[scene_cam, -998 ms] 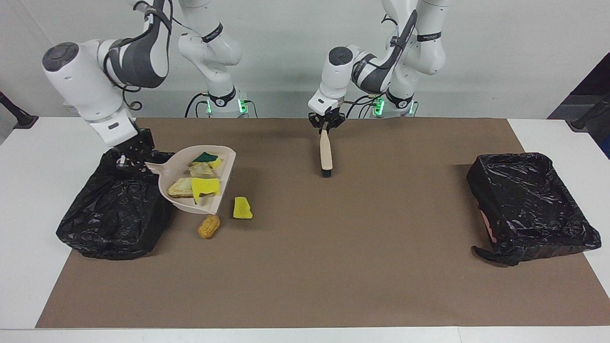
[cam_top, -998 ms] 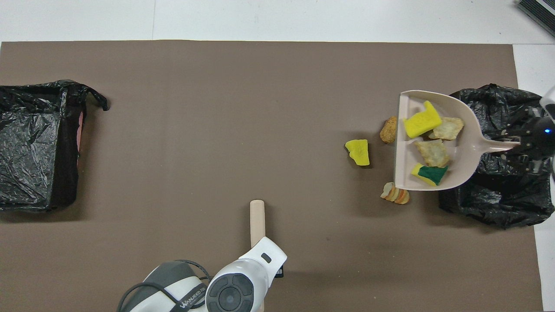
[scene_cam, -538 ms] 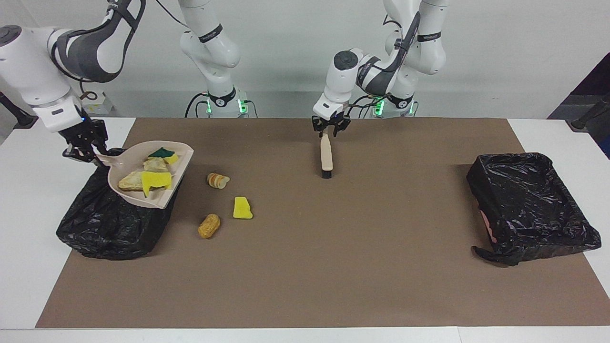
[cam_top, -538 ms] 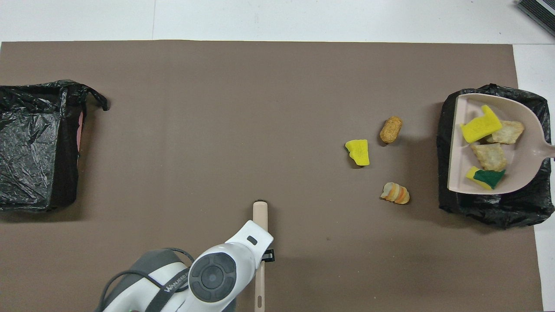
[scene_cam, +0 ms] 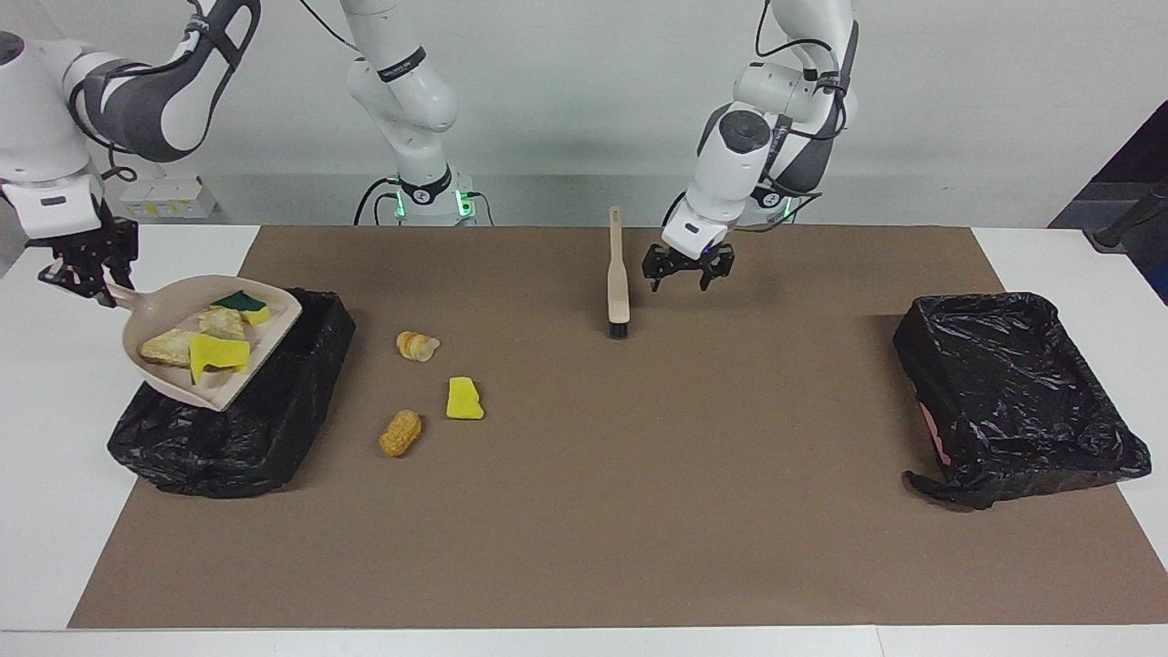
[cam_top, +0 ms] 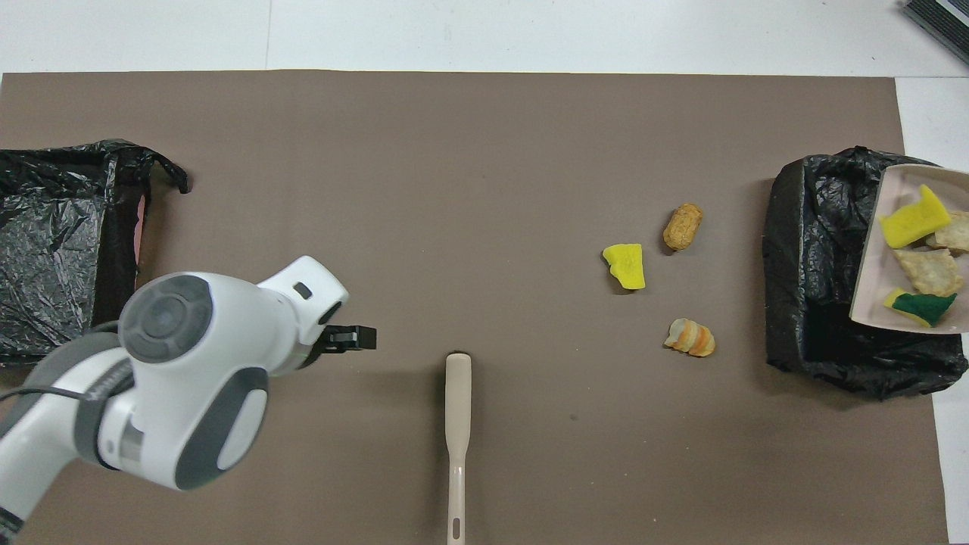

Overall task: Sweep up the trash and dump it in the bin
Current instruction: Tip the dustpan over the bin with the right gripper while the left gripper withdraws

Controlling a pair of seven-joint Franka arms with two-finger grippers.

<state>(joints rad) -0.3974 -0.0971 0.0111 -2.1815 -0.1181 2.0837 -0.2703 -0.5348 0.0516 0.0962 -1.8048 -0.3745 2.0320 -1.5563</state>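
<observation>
Now my right gripper (scene_cam: pixel 80 274) is clamped on the handle of the beige plastic dustpan (scene_cam: pixel 164 315), holding it tilted in the air over the black-bagged bin (scene_cam: pixel 265 411) at my right arm's end of the table; four scraps ride in the pan: a green-backed yellow sponge chunk (scene_cam: pixel 241 304), a plain yellow sponge chunk (scene_cam: pixel 217 354) and two tan pastry pieces (scene_cam: pixel 221 321), one beside the other; three scraps lie on the brown paper mat (scene_cam: pixel 639 511) just beside that bin, toward the table's middle: a striped orange-and-cream bread piece (scene_cam: pixel 417 346) nearest to me, a yellow sponge wedge (scene_cam: pixel 464 400) a little farther out, and a tan corn-cob-like piece (scene_cam: pixel 400 432) farthest of the three; my left gripper (scene_cam: pixel 688 267) hovers with its fingers apart and nothing between them, over the mat just beside the beige wooden brush (scene_cam: pixel 618 278); that brush lies flat on the mat near the table's middle, its dark bristles pointing away from me, apart from my fingers; a second black-bagged bin (scene_cam: pixel 1013 392) sits at my left arm's end of the table, well apart from the scraps.
</observation>
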